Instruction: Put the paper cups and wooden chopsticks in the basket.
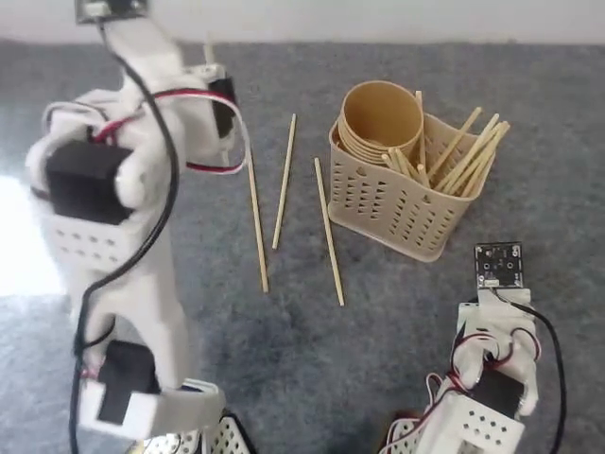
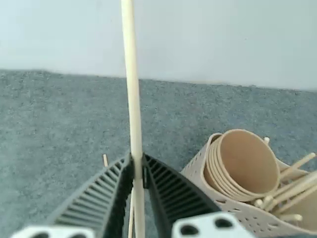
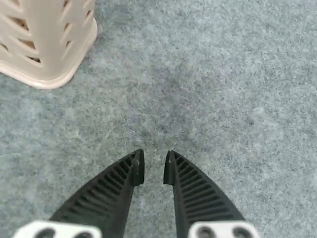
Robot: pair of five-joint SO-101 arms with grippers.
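**Operator:** While the wooden chopstick (image 2: 130, 99) sits clamped in the left pincer (image 2: 137, 171), where do I take it?

**Guide:** You take it to the basket (image 1: 397, 213), at about three o'clock from your pincer in the high view. I'd carry the stick over the near rim. Then lean it toward the sticks already propped at the basket's three o'clock side, and let go low so it doesn't glance off the paper cups (image 1: 381, 115).

**Operator:** And the count?

**Guide:** You hold one. Three loose chopsticks (image 1: 284, 184) lie flat on the worktop (image 1: 378, 340) between pincer and basket. There is one basket and one nested stack of cups, with perhaps five rims. The sticks inside are too crossed to count. Your right pincer (image 3: 153, 168) is empty, open only a narrow gap, and hovers at five o'clock from the basket.
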